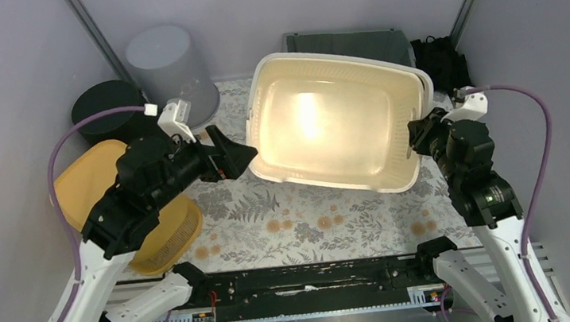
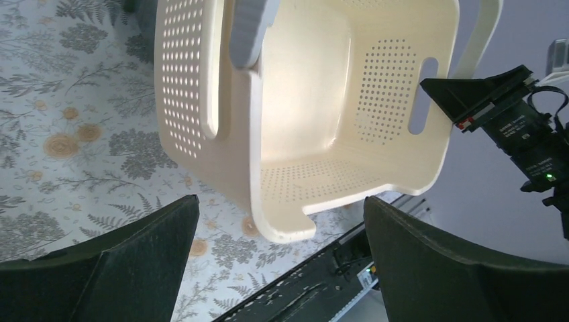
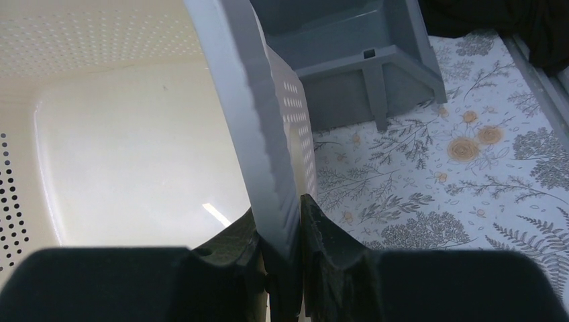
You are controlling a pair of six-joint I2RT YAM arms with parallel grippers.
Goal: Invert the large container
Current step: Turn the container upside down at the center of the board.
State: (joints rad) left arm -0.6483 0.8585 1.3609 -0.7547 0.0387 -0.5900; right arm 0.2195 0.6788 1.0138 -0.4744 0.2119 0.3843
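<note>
The large container (image 1: 333,120) is a cream perforated tub, raised off the floral cloth and tilted, its open side toward the camera above. My right gripper (image 1: 420,127) is shut on its right rim; in the right wrist view the fingers (image 3: 278,208) pinch the wall (image 3: 268,121) between them. My left gripper (image 1: 245,155) stands open just left of the tub, apart from it. In the left wrist view the tub's inside (image 2: 302,100) fills the frame above the wide-open fingers (image 2: 282,201), and the right gripper (image 2: 470,100) shows at its far rim.
A yellow basket (image 1: 148,223) lies under the left arm. An upturned grey bucket (image 1: 172,65) and a black round object (image 1: 104,108) stand at the back left. A grey crate (image 1: 349,42) sits behind the tub, dark items (image 1: 439,57) at the back right.
</note>
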